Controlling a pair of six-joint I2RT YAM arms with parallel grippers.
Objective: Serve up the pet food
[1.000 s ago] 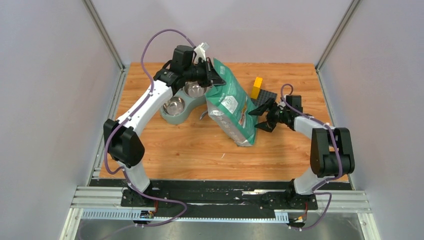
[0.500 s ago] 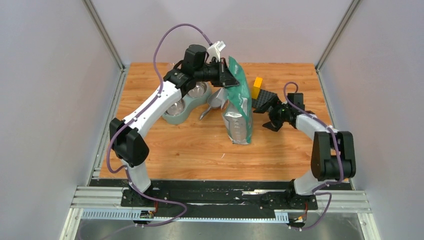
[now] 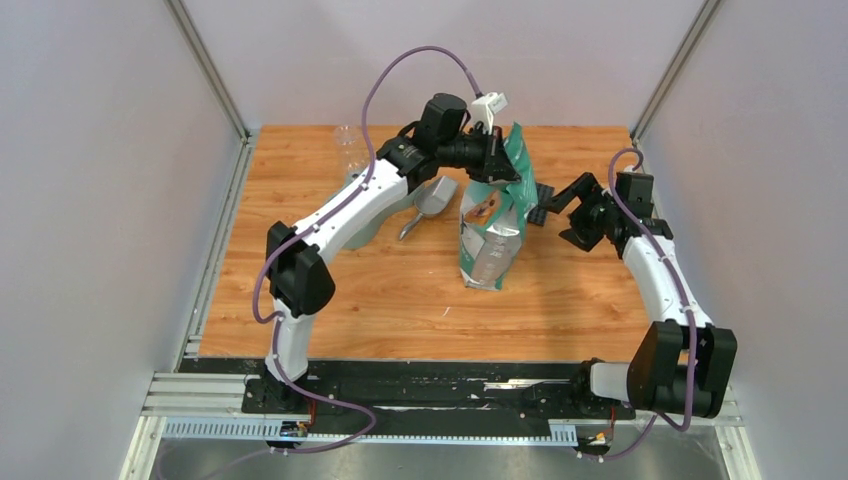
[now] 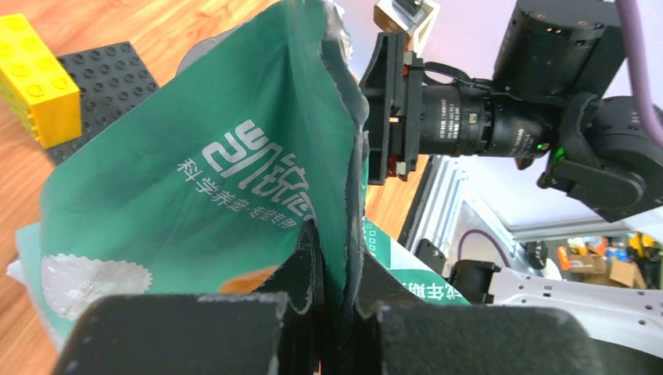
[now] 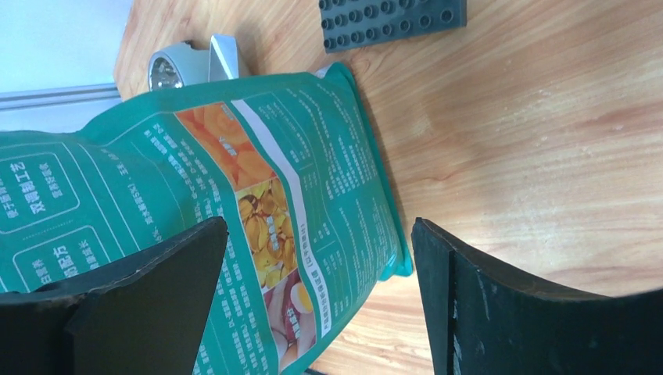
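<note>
Top view: the bag (image 3: 490,230) is stood upright around the middle of the table (image 3: 330,300); its top edge is pinched by the left gripper (image 3: 503,165), which is reached in from the far-left side. The scoop (image 3: 432,200) is laid on the wood just left of the bag, partly tucked under the left arm. The right gripper (image 3: 562,215) is held off to the bag's right, near it but not touching, with its fingers spread wide and nothing between them.

Left wrist view: the two fingers are seen pressed together on the torn rim of the bag, so it's properly clamped on that edge; white lettering on the green side is faced toward the camera. A yellow brick (image 4: 31,78) is sat beside a black studded plate (image 4: 109,78) on the wood behind the bag; whether they're touching can't really be told.

Right wrist view: both fingers are shown far apart at the bottom corners; the printed back of the bag fills the left half, and the table is seen through the gap. The plate is caught at the top edge, the scoop top left past the bag.

The kibble isn't shown loose anywhere; the inside of the bag isn't seen in any view, so where it sits can't be told.
</note>
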